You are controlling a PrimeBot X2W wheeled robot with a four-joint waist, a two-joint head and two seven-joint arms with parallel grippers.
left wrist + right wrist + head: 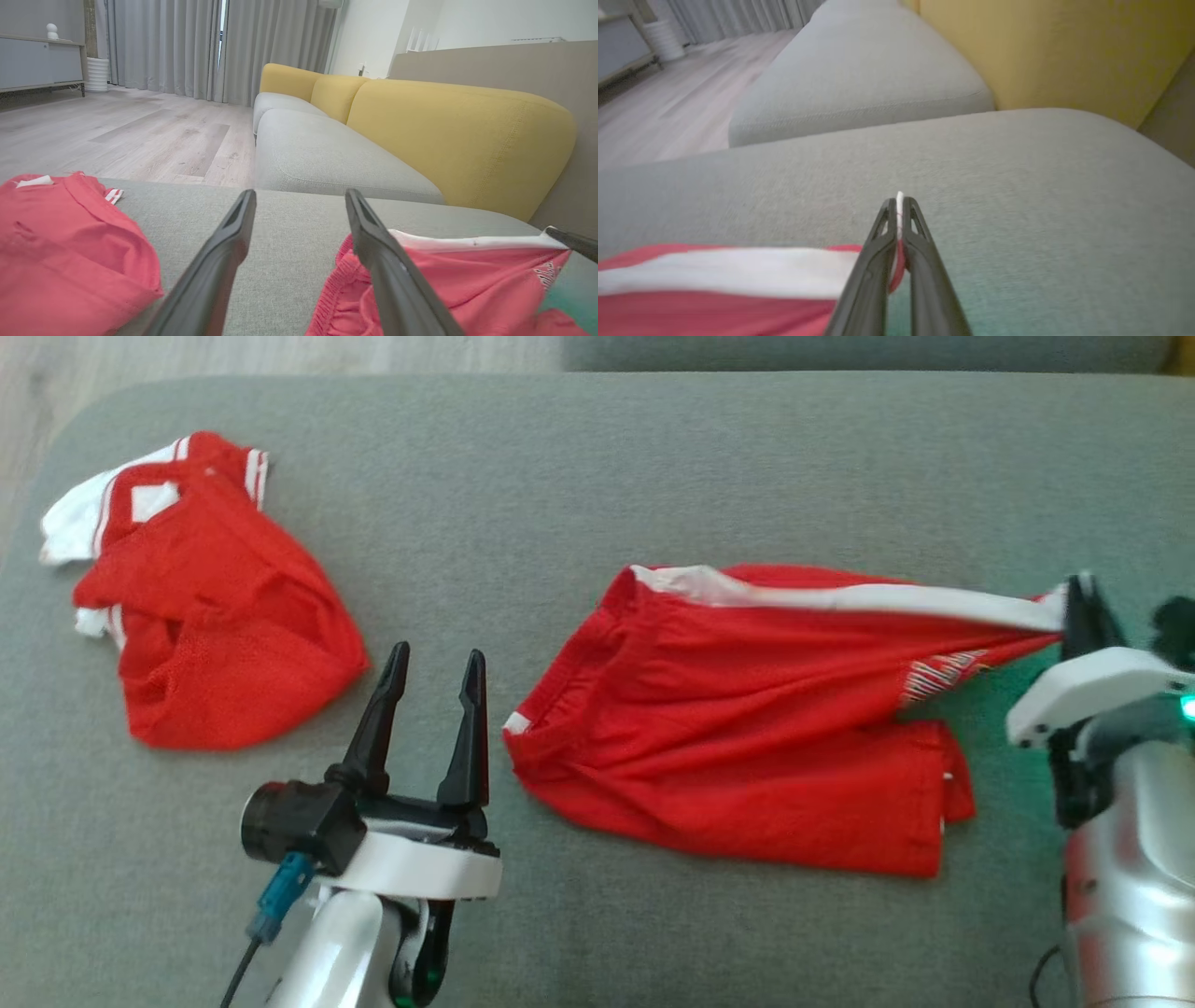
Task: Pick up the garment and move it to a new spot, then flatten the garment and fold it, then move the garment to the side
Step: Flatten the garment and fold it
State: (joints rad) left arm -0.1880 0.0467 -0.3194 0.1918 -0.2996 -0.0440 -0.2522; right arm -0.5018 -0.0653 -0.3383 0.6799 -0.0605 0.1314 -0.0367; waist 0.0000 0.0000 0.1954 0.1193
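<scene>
Garment (738,728) (red shorts, white stripe) lies spread on the grey cushion (560,476). We see the right gripper (1083,593) clamped on its striped corner; the left gripper (437,655) stands released at the shorts' other end.

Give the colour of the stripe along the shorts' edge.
White stripe on red shorts; clearest in the head view.

Soft even daylight, faint shadows. Green glow spills on cushion (991,733) at right. Right wrist view blurred, edges bowed.
</scene>
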